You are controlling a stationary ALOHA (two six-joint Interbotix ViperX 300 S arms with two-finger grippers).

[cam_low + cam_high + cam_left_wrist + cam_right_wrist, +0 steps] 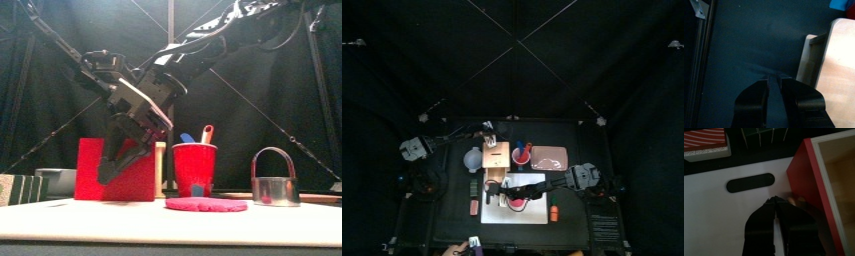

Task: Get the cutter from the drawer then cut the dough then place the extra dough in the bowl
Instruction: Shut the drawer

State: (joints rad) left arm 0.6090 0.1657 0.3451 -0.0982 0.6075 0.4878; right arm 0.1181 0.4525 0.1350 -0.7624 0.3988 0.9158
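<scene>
The wooden box (pixel 496 155) is seen with its red drawer front (pixel 94 172) drawn out, and the pale inside is laid open in the right wrist view. If the drawer is pushed off-centre, the whole box could be slid across the table or twisted against the white board (pixel 724 203), which lies just beside the drawer front. The red cup (pixel 195 170) stands close beside the box and could be tipped, knives and all, by a wide swing of an arm. The pink dough (pixel 207 204) lies flat in front of the cup, uncut as far as can be judged. A broken ring would be left if the cutter were pressed down off-centre. The metal cutter (pixel 274 182) is stood upright to the right of the dough, out of the drawer, with its wire handle raised. It could be knocked over if approached from the side. The right gripper (pixel 777 203) is held at the drawer front's edge with its jaws drawn together, and whether the small pale spot at their tips is pinched cannot be told. The left gripper (pixel 774 79) hangs beside the box, its jaws closed to a slit with nothing held.
</scene>
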